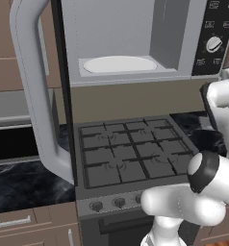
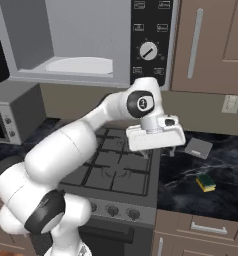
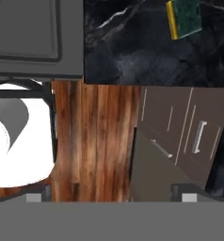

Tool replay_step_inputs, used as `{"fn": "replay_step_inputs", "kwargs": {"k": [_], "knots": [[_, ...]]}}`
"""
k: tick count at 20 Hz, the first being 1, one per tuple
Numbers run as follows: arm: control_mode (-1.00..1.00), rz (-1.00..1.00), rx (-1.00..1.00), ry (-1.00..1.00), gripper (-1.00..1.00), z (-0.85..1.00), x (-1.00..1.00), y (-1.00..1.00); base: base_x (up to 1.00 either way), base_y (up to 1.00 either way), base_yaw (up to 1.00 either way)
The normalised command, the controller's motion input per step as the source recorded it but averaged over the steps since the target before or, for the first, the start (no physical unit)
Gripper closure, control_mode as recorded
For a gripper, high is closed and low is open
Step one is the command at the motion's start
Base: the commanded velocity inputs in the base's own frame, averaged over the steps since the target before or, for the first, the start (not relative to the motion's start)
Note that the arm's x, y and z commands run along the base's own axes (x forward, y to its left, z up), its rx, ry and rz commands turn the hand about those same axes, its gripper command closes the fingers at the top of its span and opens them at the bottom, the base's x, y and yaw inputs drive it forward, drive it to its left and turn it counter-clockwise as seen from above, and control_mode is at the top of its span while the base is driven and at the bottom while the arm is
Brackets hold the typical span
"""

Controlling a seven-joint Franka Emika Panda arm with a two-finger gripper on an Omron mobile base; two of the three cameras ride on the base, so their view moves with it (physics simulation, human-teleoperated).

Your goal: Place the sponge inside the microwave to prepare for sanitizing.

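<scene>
1. At the top of the left base view, the microwave point(image 1: 135, 43) has its door point(image 1: 39, 96) swung wide open to the left. The white round plate point(image 1: 119, 64) inside has nothing on it.
2. In the lower right of the right base view, the sponge point(image 2: 206, 182) lies flat on the dark counter point(image 2: 226, 195). It is green on top and yellow on the side.
3. In the middle of that view, the gripper point(image 2: 163, 150) hangs over the edge of the stove point(image 2: 116, 170), up and to the left of the sponge. Its fingers are spread wide apart and hold nothing.
4. In the upper right of the hand view, the sponge point(image 3: 184, 18) shows, well apart from the finger tips point(image 3: 189, 196) at the bottom.
</scene>
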Motion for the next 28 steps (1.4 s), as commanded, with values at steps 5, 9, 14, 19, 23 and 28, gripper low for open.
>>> {"fn": "replay_step_inputs", "kwargs": {"k": [5, 9, 14, 19, 23, 28], "knots": [[-1.0, 0.12, 0.0, -0.18, -1.0, -0.04, 0.01, -0.6, 0.0, 0.0, 0.0], [-1.0, 0.16, 0.02, -0.13, -1.0, -0.06, 0.12, -0.56, 0.0, 0.0, 0.0], [-1.0, 0.14, 0.03, -0.06, -1.0, -0.12, 0.31, -0.54, 0.0, 0.0, 0.0], [-1.0, 0.13, 0.01, 0.03, -1.0, -0.07, 0.49, -0.46, 0.0, 0.0, 0.0], [-1.0, 0.04, 0.07, 0.0, -1.0, -0.18, 0.27, -0.23, 0.0, 0.0, 0.0], [-1.0, 0.01, 0.17, -0.03, -1.0, -0.24, 0.13, -0.03, 0.0, 0.0, 0.0]]}}
